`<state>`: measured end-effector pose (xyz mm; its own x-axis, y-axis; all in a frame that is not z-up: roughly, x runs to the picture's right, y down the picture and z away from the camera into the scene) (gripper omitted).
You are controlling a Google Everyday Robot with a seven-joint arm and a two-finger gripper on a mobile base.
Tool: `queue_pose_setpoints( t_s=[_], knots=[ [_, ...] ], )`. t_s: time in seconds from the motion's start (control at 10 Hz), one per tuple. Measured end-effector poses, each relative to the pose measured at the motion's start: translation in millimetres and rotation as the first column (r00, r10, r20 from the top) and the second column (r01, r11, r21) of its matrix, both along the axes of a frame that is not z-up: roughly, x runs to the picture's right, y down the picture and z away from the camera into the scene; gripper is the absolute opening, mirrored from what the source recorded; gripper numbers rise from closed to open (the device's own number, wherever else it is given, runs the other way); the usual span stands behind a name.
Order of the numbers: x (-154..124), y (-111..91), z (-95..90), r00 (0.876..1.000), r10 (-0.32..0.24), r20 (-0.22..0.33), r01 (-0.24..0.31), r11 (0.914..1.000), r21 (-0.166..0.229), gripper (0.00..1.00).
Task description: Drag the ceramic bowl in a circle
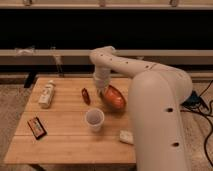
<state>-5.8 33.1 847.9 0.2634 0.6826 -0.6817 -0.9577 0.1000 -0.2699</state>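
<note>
The ceramic bowl (pixel 114 97) is orange-red and glossy. It is held over the wooden table (pixel 60 145) right of centre, and its opening appears tilted toward the camera. My gripper (pixel 102 89) hangs from the white arm (pixel 150 100), which arches over the table from the right. The gripper is at the bowl's upper-left rim. The arm's bulk hides the table's right side.
A translucent whitish cup (pixel 94 120) stands just in front of the bowl. A small red object (pixel 86 96) lies to the bowl's left. A white bottle (pixel 47 94) lies at the far left, a dark snack bar (pixel 36 127) at the front left, and a small white packet (pixel 126 136) near the front edge.
</note>
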Motion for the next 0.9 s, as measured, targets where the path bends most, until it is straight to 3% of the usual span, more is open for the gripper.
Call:
queue_pose_setpoints(
  t_s=[0.2, 0.5, 0.6, 0.9],
  knots=[
    [39.5, -10.6, 12.4, 0.997, 0.067, -0.047, -0.066, 0.9978, 0.002, 0.00],
    [56.9, -27.2, 38.6, 0.995, 0.091, -0.030, -0.091, 0.9954, 0.031, 0.00],
    [53.8, -33.6, 52.8, 0.996, 0.090, -0.015, -0.089, 0.9952, 0.042, 0.00],
    [20.5, -46.6, 72.8, 0.997, 0.068, 0.046, -0.071, 0.9955, 0.064, 0.00]
  ],
)
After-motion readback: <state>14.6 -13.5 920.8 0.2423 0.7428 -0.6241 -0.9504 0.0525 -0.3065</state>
